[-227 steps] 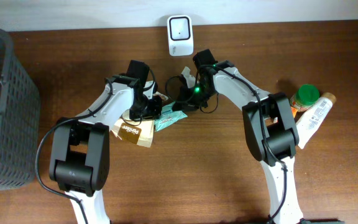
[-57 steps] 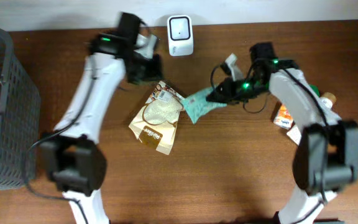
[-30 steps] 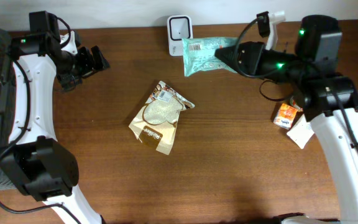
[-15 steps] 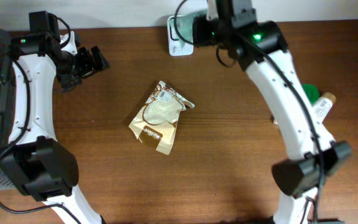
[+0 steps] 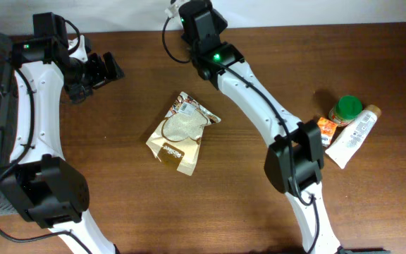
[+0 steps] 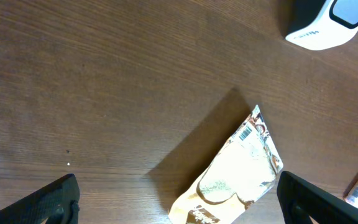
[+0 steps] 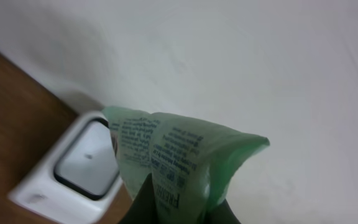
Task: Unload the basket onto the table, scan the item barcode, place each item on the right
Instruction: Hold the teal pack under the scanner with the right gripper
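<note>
Overhead view: the right arm (image 5: pixel 249 85) now stretches across to the back edge of the tabletop (image 5: pixel 259 204). It covers the spot where the white scanner stood in plain sight a second ago. The green pouch, carried out in the open a second ago, cannot be seen from above now.

- Right wrist view: the green pouch (image 7: pixel 179 155) hangs pinched in the right fingers (image 7: pixel 143 198), which are closed tight on its lower edge. It sits just above and beside the window of the scanner (image 7: pixel 73 165), apart from it.
- Small print on the pouch faces the wrist camera. Whether the barcode is turned toward the window I cannot tell.
- Left fingers (image 6: pixel 48 199) are spread wide and hold nothing, parked at the left rear as they were a second ago.
- The brown pouch (image 5: pixel 182 132) lies flat mid-tabletop and has not moved.

Reading: the carry looks finished and the item is being presented. What remains is probably a small tilt or hold so the code meets the scanner window. The risk is that the limp pouch folds and hides the code.
</note>
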Motion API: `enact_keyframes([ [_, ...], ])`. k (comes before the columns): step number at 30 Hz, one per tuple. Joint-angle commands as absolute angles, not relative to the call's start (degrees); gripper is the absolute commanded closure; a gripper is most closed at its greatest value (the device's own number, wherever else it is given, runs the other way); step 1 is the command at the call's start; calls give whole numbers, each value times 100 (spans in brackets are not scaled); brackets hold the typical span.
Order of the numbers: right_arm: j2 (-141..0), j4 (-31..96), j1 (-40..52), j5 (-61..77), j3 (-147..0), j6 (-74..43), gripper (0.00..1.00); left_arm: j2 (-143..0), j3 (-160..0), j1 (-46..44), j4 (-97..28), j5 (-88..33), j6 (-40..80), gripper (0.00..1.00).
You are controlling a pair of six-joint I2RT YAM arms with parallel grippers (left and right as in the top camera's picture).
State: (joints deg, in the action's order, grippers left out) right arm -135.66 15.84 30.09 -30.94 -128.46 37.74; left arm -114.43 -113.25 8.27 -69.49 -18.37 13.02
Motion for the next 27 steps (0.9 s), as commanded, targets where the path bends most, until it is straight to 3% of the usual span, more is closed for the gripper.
enact_keyframes([
  [1,-13847,1074,2993,-3411,-12964,5419,96,-11408,-11356,832,-6954,-1813,1251,1],
  [9,-14296,156,2825,-3083,-12964,5704,95,-11408,-11356,832,-6954,-1813,1251,1],
  [27,-14453,143,2628,-2565,-12921,5640,96,-11408,-11356,832,-6954,-1813,1249,1],
])
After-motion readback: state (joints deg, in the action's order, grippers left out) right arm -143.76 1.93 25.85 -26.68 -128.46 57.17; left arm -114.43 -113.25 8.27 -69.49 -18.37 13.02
